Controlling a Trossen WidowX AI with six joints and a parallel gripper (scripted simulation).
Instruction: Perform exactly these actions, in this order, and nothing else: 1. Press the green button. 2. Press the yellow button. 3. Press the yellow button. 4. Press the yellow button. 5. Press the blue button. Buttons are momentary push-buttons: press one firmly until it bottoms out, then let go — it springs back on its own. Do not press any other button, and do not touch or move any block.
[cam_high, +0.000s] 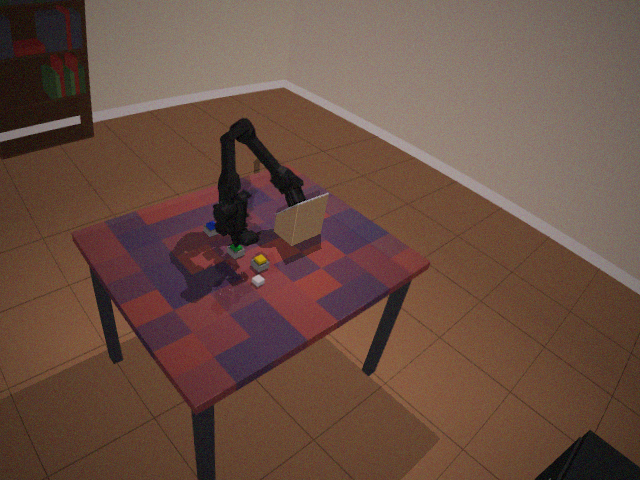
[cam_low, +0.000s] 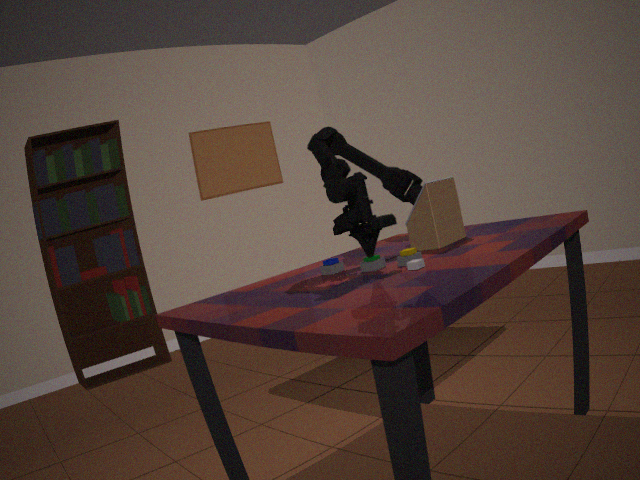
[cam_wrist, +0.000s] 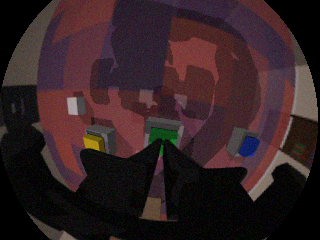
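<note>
My gripper (cam_high: 236, 244) (cam_low: 370, 255) (cam_wrist: 162, 142) is shut and empty, pointing down with its fingertips at the top of the green button (cam_high: 238, 250) (cam_low: 373, 265) (cam_wrist: 163, 133). The green cap looks low in its grey base, but I cannot tell whether it is fully down. The yellow button (cam_high: 260, 259) (cam_low: 408, 252) (cam_wrist: 94, 144) stands on one side of it, its cap raised. The blue button (cam_high: 210, 226) (cam_low: 330, 262) (cam_wrist: 248, 146) stands on the other side, its cap also raised.
A small white block (cam_high: 257, 280) (cam_low: 415, 264) (cam_wrist: 76, 106) lies close to the yellow button. A tall tan box-like object (cam_high: 302, 222) (cam_low: 438, 217) stands beside the arm on the patchwork table (cam_high: 279, 315) (cam_low: 248, 315).
</note>
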